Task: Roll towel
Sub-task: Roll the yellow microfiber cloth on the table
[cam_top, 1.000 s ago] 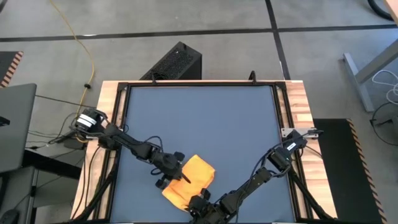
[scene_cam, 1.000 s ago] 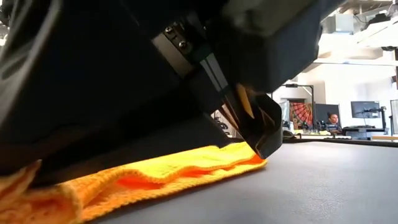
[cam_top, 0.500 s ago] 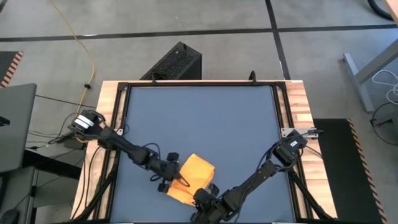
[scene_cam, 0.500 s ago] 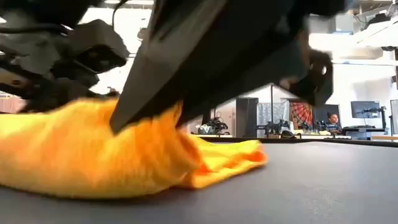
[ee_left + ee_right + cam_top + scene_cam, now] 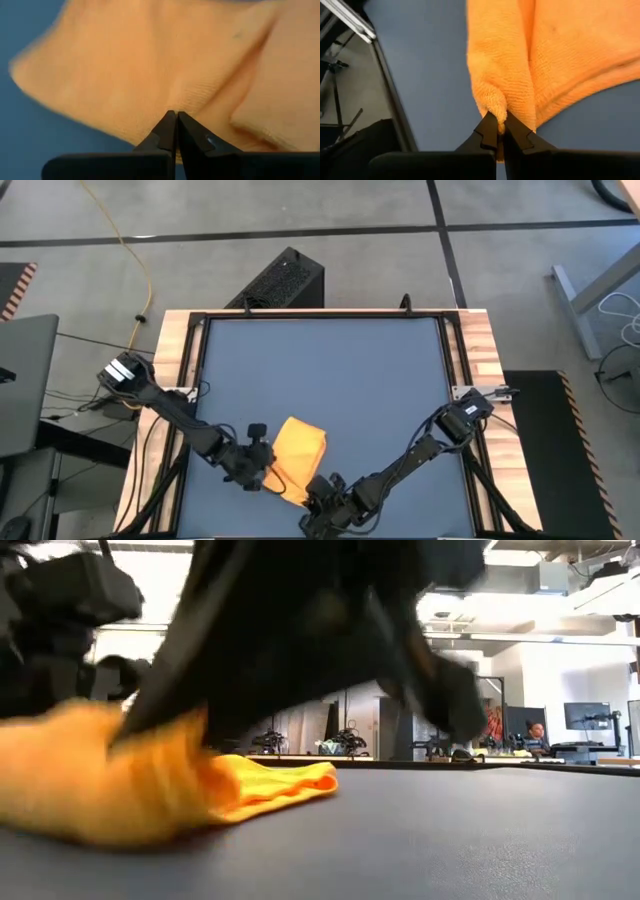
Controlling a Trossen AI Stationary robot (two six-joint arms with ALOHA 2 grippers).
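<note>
The yellow-orange towel (image 5: 297, 448) lies loosely folded on the blue-grey tabletop (image 5: 330, 370) near its front edge, left of the middle. In the low view the towel (image 5: 120, 785) is a thick lump with a thin flap lying flat toward the right. My left gripper (image 5: 268, 473) is shut at the towel's left side. My right gripper (image 5: 313, 492) is shut at its near end. Both arms reach in low over the table. My left gripper is shut on a folded part of the towel (image 5: 172, 102), pinched at the fingertips; one layer or several, I cannot tell. The fingers come in low from the table's left. The cloth beyond them lies slack on the table. My right gripper pinches a bunched fold at the towel's near end (image 5: 492, 102) between its two fingertips. The fingers come from the table's near side, slanting down. The towel runs away from them in thick folds (image 5: 560, 50) and lies on the table.
The table has a black frame and wooden side rails (image 5: 478, 350). Bare blue-grey tabletop stretches behind and to the right of the towel. A black box (image 5: 283, 280) stands on the floor beyond the far edge. In the low view a person (image 5: 537, 732) sits far off in the room.
The left gripper has closed and the right has stayed shut on the towel. The towel has been gathered from a flat, wider sheet into a narrower, thicker fold. Its far-right flap still lies flat on the table.
</note>
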